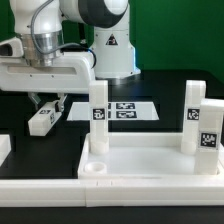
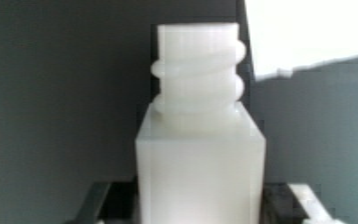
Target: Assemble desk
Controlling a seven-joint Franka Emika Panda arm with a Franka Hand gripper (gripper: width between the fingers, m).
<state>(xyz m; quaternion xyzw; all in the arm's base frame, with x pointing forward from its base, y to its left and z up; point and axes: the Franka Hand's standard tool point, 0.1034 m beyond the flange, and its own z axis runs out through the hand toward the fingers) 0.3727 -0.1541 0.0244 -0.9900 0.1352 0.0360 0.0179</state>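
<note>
The white tabletop (image 1: 140, 160) lies in the foreground with its raised rim up. Three legs with tags stand in its corner sockets: one at the exterior view's left (image 1: 98, 120) and two at the right (image 1: 195, 108) (image 1: 208, 135). My gripper (image 1: 42, 106) hangs at the left above the dark table, shut on the fourth leg (image 1: 40, 122), which sits a little above the table surface. In the wrist view this leg (image 2: 201, 130) fills the middle, its threaded end pointing away, and a dark fingertip (image 2: 108, 200) presses on each side of it.
The marker board (image 1: 122, 110) lies flat behind the tabletop, to the right of the held leg. A long white rail (image 1: 100, 192) runs along the front edge. The arm's base (image 1: 112, 50) stands at the back. A white surface (image 2: 309, 35) shows in the wrist view's corner.
</note>
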